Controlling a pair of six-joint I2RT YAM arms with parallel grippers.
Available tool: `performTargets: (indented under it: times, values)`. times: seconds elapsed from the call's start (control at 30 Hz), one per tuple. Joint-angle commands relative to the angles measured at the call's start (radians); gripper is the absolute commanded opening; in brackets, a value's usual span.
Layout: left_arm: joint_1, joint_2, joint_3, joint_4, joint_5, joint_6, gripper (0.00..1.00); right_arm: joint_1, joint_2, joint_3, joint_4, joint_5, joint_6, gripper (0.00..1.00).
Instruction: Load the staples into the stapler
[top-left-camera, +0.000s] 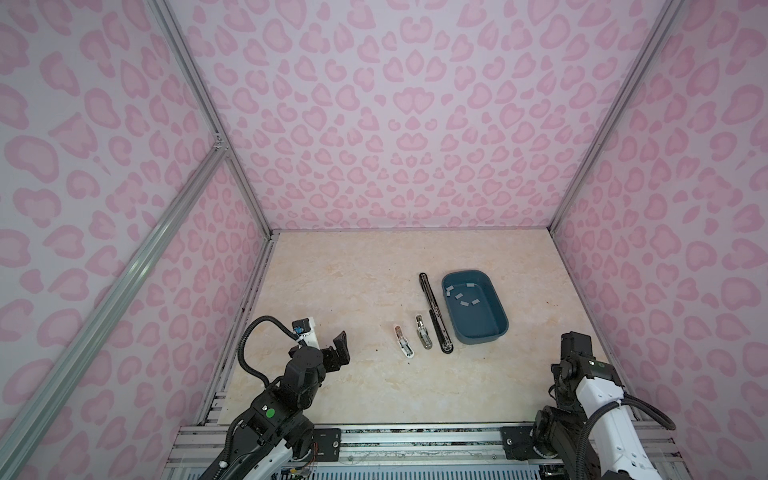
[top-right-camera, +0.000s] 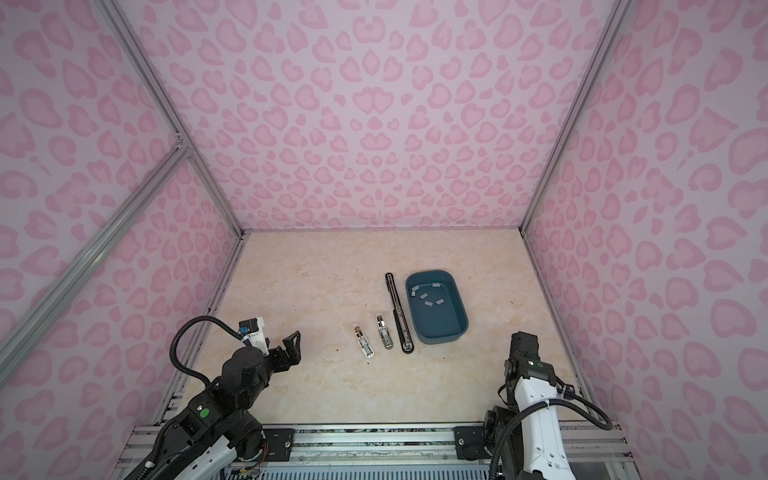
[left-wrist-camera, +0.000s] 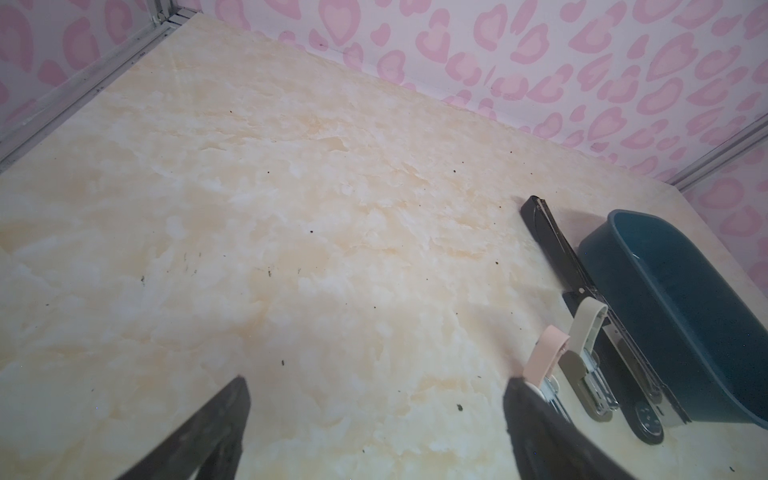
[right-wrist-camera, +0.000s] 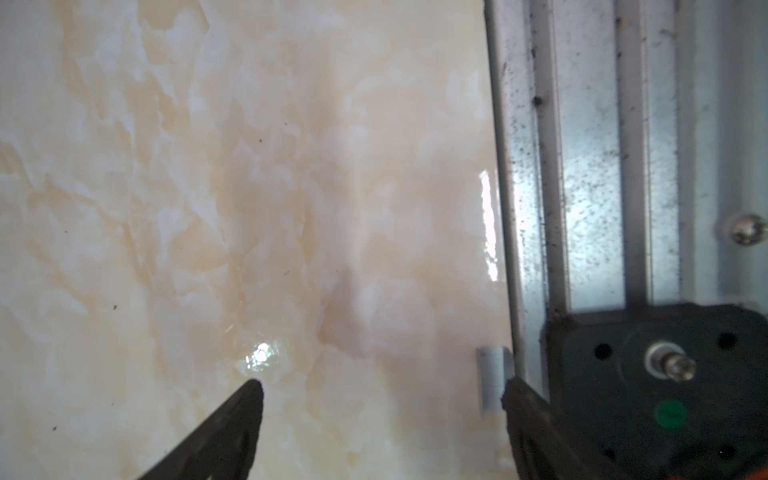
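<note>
Several light-grey staples (top-left-camera: 459, 296) (top-right-camera: 424, 296) lie in a blue tray (top-left-camera: 478, 337) (top-right-camera: 442, 337) at the right middle of the table. Left of the tray lie three staplers, all opened: a long black stapler (top-left-camera: 434, 309) (top-right-camera: 397, 311) (left-wrist-camera: 552, 245), a small beige stapler (top-left-camera: 423, 331) (top-right-camera: 384, 332) (left-wrist-camera: 586, 328) and a small pink stapler (top-left-camera: 404, 341) (top-right-camera: 363, 341) (left-wrist-camera: 544, 361). My left gripper (top-left-camera: 334, 349) (top-right-camera: 291, 345) (left-wrist-camera: 378, 380) hangs open and empty, left of the staplers. My right gripper (right-wrist-camera: 382, 384) is open and empty over bare table at the front right; the arm hides its fingers in both top views.
Pink patterned walls close in the table on three sides. An aluminium rail (right-wrist-camera: 582, 166) and the right arm's black base mount (right-wrist-camera: 665, 374) run along the front edge. A small light-grey piece (right-wrist-camera: 490, 378) lies against that rail.
</note>
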Motion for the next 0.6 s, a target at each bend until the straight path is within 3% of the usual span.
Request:
performTargets:
  times: [0.0, 0.57]
  values:
    - [0.001, -0.001, -0.002, 0.008, 0.001, -0.004, 0.96, -0.001, -0.025, -0.015, -0.007, 0.025, 0.011, 0.91]
    - [0.001, -0.003, -0.002, 0.008, 0.001, -0.004, 0.96, -0.016, -0.200, -0.141, 0.085, -0.026, 0.023, 0.94]
